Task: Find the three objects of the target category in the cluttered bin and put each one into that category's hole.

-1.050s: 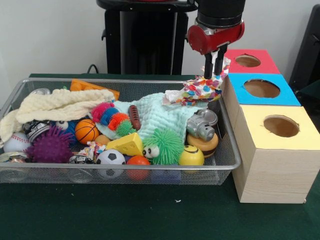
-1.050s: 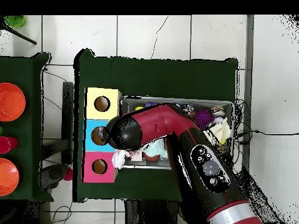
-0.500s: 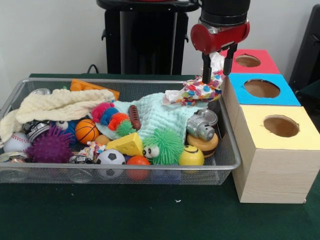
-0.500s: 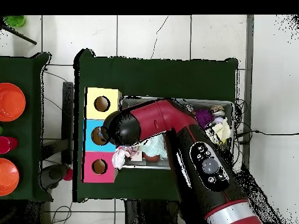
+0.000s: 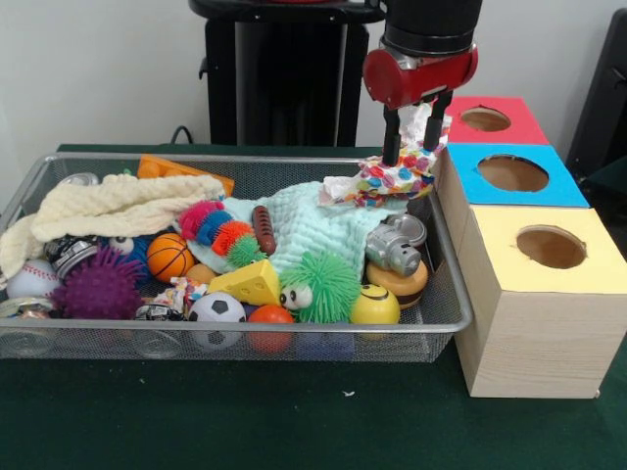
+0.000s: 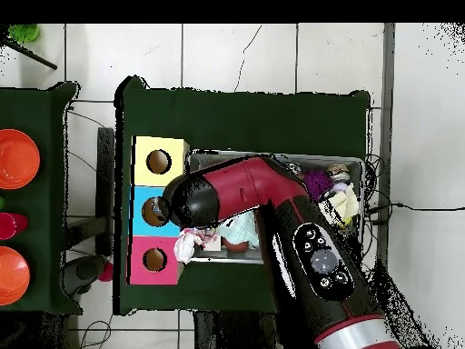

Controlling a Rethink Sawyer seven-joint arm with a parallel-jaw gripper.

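Observation:
A white cloth with coloured dots lies draped over the wire bin's far right corner, next to the blue box. My gripper hangs just above it, open, its two black fingers standing either side of a raised fold of the cloth. The red box hole, blue box hole and yellow box hole line up to the right of the bin. In the overhead view the arm's head hides the gripper, and the dotted cloth shows beside the red box.
The bin holds a cream knitted cloth, a mint cloth, a purple spiky ball, a green fuzzy ball, a soccer ball, a basketball, a yellow wedge and a metal piece.
The fingers, close together on the dotted cloth a second ago, have spread apart. The gripper rose slightly and shifted a little left; the cloth stays on the bin corner.

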